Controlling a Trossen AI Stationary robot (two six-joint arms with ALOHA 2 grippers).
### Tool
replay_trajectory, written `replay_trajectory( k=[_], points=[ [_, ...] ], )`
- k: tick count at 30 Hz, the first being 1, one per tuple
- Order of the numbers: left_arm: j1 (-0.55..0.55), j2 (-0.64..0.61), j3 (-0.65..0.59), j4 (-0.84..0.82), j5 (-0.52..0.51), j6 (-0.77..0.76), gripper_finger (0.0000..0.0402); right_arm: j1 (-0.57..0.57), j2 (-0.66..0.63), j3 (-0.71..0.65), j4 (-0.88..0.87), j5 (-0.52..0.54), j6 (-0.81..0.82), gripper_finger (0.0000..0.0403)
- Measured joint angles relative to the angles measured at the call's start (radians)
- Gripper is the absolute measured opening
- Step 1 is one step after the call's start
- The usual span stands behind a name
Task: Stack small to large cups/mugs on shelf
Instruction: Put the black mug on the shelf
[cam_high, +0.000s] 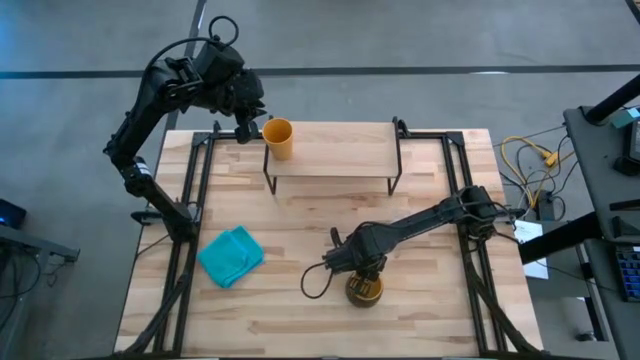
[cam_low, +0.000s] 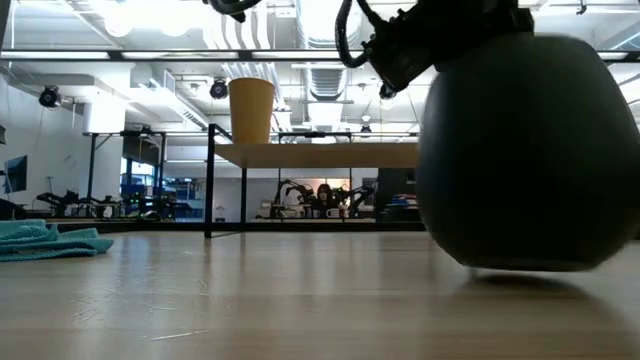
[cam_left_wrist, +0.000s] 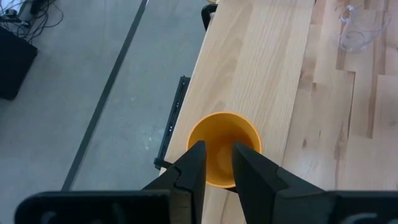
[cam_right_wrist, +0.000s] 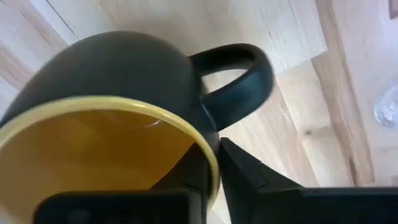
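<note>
The handleless yellow-orange cup (cam_high: 278, 138) (cam_low: 251, 110) stands upright on its base at the left end of the shelf (cam_high: 335, 152) (cam_low: 320, 155). My left gripper (cam_left_wrist: 217, 149) (cam_high: 248, 128) hovers above the cup's left side, with its fingers a narrow gap apart and touching nothing. The dark mug (cam_high: 365, 290) (cam_low: 520, 150) with a yellow inside is at the table's near side, and my right gripper (cam_right_wrist: 211, 155) (cam_high: 362, 275) is shut on it. The small clear glass (cam_left_wrist: 357, 34) (cam_right_wrist: 388, 109) stands on the table in front of the shelf. My right gripper pinches the mug's rim wall (cam_right_wrist: 208, 146) right beside the handle (cam_right_wrist: 239, 81), one finger inside the mug and one finger (cam_right_wrist: 249, 174) outside. It comes from above, pointing down. The mug is slightly tilted; I cannot tell whether its base is on the table.
A teal cloth (cam_high: 231, 255) (cam_low: 50, 240) lies on the table's left part. Black frame rails (cam_high: 185, 230) run along both sides of the table. Most of the shelf board (cam_left_wrist: 261, 74) to the cup's right is bare. Cables (cam_high: 530, 160) lie off the right edge.
</note>
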Motion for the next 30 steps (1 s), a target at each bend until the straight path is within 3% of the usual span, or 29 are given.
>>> replay_trajectory(
  k=[12, 30],
  points=[
    [0.0, 0.0, 0.0, 0.001, 0.0, 0.0, 0.0063, -0.002, -0.011, 0.047, -0.015, -0.003, 0.0, 0.0015],
    [0.0, 0.0, -0.006, 0.001, 0.015, -0.011, 0.0063, -0.092, -0.014, 0.36, -0.218, 0.209, -0.078, 0.0014]
  ],
)
